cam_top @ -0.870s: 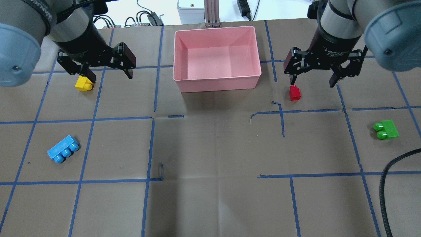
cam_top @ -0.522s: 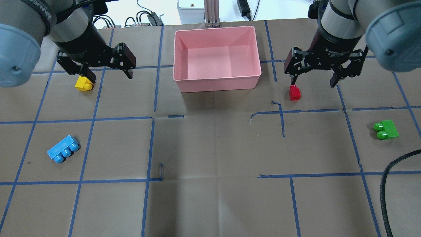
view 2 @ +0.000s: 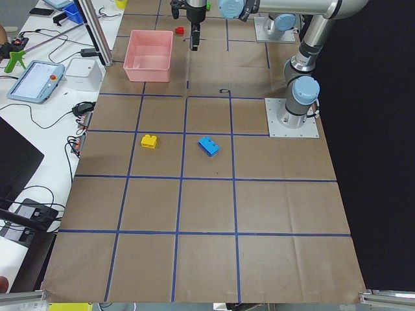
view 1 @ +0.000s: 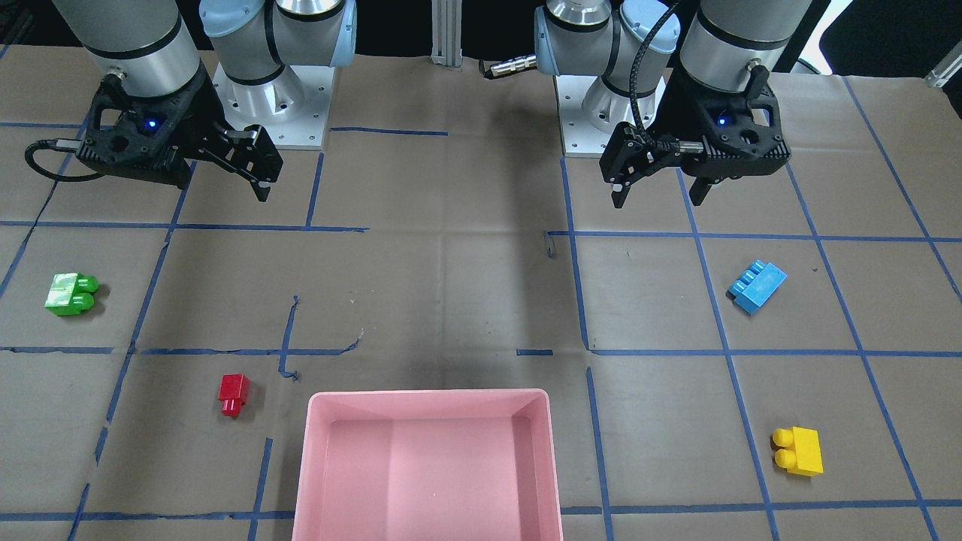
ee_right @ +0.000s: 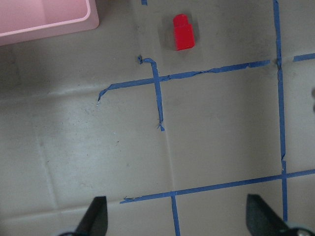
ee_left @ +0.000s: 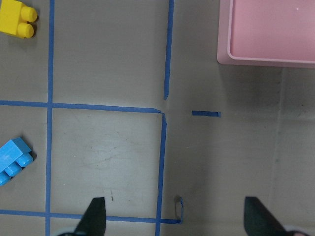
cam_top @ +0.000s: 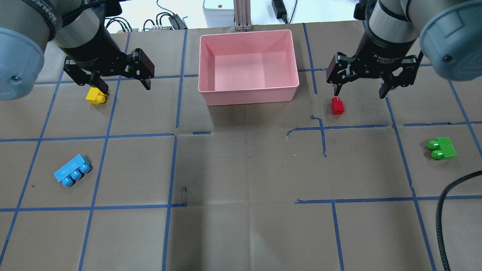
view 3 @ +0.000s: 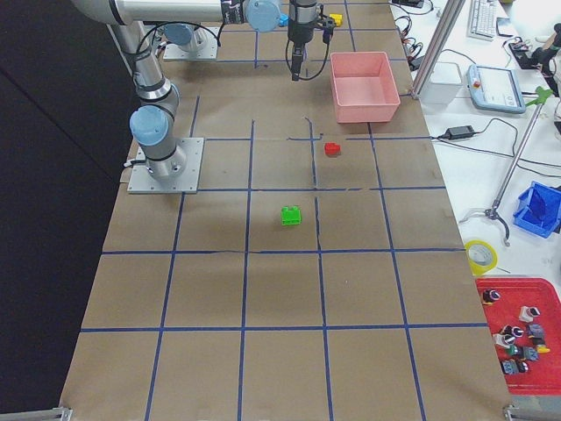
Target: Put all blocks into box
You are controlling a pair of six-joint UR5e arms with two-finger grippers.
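Held left gripper (cam_top: pixel 125 89), right gripper (cam_top: pixel 359 95) still; both spread wide, empty, either side of box (cam_top: pixel 248 96); yellow block (cam_top: pixel 96 97), blue block (cam_top: pixel 72 175), red block (cam_top: pixel 337 106), green block (cam_top: pixel 442 148) outside box.

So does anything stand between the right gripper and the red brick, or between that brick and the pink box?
Nothing visible. The open right gripper hangs high above the table, and only taped paper lies between the red brick and the pink box.
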